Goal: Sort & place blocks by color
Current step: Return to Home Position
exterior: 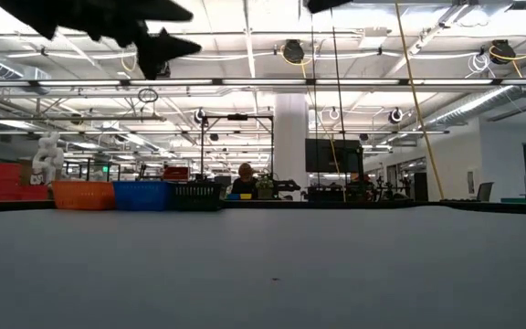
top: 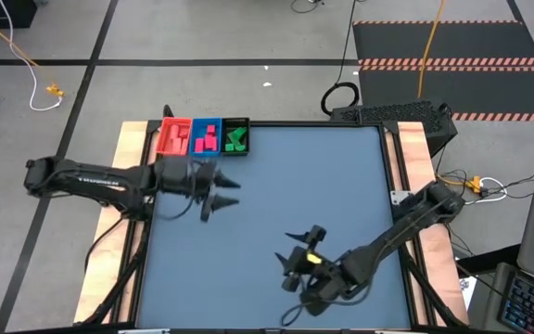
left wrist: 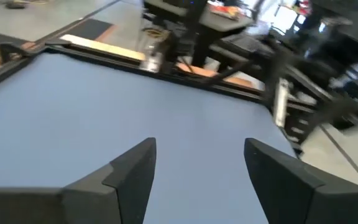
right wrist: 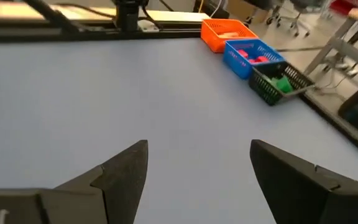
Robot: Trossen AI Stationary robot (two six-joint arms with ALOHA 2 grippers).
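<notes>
The blocks lie sorted in three small trays at the table's far left edge. Salmon blocks (top: 175,139) are in the red tray (top: 167,126), pink blocks (top: 206,141) in the blue tray (top: 196,124), and green blocks (top: 237,139) in the black tray (top: 247,123). My left gripper (top: 225,195) hangs open above the table, just on the near side of the trays, with nothing between its fingers (left wrist: 135,168). My right gripper (top: 302,243) stands open over the table's near middle, also holding nothing. It faces the trays, and its wrist view shows the pink blocks (right wrist: 253,57) and the green blocks (right wrist: 280,84).
The blue table top (top: 341,186) is bordered by wooden side rails (top: 413,148). A black mat and cables (top: 406,111) lie beyond the far right corner. In the low view the trays (exterior: 142,195) stand in a row at the left, and a person (exterior: 243,181) sits far off.
</notes>
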